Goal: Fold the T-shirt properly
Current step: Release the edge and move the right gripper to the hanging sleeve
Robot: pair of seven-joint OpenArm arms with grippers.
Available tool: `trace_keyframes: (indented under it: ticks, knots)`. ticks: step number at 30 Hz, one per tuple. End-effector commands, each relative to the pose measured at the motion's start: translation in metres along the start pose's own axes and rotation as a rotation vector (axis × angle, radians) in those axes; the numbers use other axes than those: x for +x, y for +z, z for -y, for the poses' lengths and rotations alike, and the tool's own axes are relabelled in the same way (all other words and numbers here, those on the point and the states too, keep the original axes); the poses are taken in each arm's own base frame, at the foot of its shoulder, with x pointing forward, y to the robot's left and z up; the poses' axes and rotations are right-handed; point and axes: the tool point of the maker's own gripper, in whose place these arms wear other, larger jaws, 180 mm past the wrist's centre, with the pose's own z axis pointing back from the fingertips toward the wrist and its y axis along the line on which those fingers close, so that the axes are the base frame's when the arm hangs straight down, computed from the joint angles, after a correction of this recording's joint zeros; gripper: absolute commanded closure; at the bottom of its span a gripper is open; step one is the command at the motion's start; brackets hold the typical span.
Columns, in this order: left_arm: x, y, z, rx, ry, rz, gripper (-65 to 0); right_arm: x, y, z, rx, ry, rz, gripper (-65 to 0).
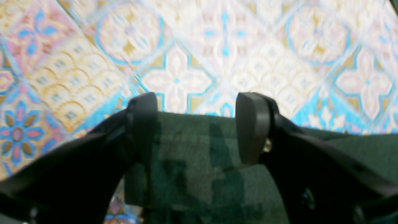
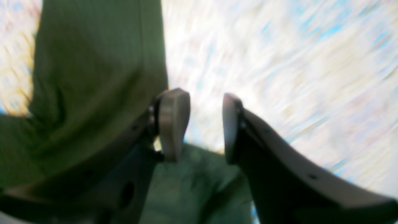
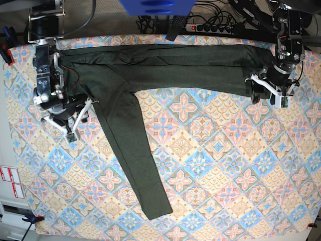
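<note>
Showing whole T-shirt (image 3: 125,95) | base only | wrists: cloth edges

Matt olive knit T-shirt (image 3: 130,75) on a patterned woven tablecloth (image 3: 210,165).

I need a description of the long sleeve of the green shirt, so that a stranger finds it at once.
Start at the patterned tablecloth that covers the table. The T-shirt lies as a dark green band along its far edge. The sleeve is the one narrow strip that runs diagonally from that band toward the near edge, alone on the pattern.
</note>
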Motion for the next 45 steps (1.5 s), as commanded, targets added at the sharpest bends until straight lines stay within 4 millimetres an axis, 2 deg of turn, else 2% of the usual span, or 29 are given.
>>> trace_keyframes:
  ticks: [1,5,9,13,18,22,25,28,38,45]
  knots:
    - [0.019,0.005,0.001,0.000,-0.013,0.059,-39.3,0.032,0.001,0.001,0.006,-0.009,0.090,-21.7]
    - [0.024,0.007,0.013,-0.019,0.000,0.068,-39.3,0.038,-0.017,-0.008,0.040,-0.061,0.070,-21.7]
    - [0.027,0.009,0.022,-0.034,0.000,0.047,-39.3,0.054,-0.029,-0.010,0.055,-0.066,0.097,-21.8]
    - [0.033,0.012,0.030,-0.047,0.002,0.061,-39.3,0.055,-0.047,-0.023,0.088,-0.039,0.088,-21.8]
    - [0.031,0.012,0.032,-0.052,0.000,0.057,-39.3,0.066,-0.061,-0.019,0.091,-0.038,0.094,-21.8]
    - [0.031,0.012,0.032,-0.052,0.000,0.056,-39.3,0.059,-0.070,-0.017,0.092,-0.057,0.086,-21.8]
    - [0.031,0.012,0.032,-0.052,0.000,0.056,-39.3,0.061,-0.076,-0.012,0.088,-0.072,0.091,-21.8]
    - [0.031,0.012,0.033,-0.053,0.000,0.055,-39.3,0.052,-0.083,-0.010,0.088,-0.087,0.068,-21.8]
    - [0.032,0.012,0.033,-0.053,0.000,0.058,-39.3,0.049,-0.086,-0.010,0.088,-0.095,0.071,-21.8]
    - [0.031,0.012,0.033,-0.055,0.000,0.056,-39.3,0.031,-0.102,-0.041,0.145,-0.141,0.025,-21.8]
